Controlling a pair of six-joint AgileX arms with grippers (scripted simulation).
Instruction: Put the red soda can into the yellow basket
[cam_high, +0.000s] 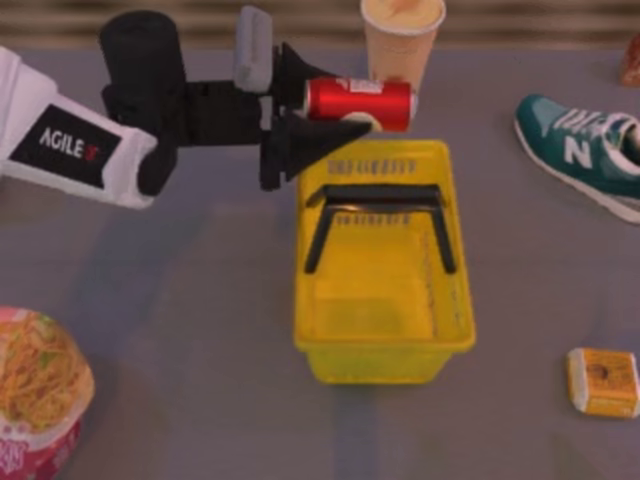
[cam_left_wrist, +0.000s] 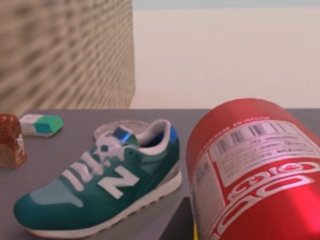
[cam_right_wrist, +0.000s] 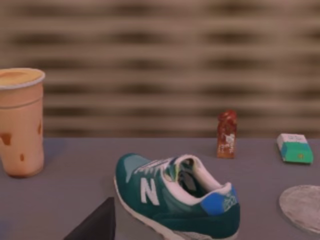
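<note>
Red soda can (cam_high: 357, 102) in left hand (cam_high: 318, 108) above yellow basket (cam_high: 455, 290)

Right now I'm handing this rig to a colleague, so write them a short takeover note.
Left end effector: shut on the red soda can, held on its side above the far rim of the yellow basket.
Right arm: not in the top view; its wrist camera faces the green shoe.
Done: can grasped and lifted.
Left: bring it over the basket's inside, which looks empty, and release.
</note>
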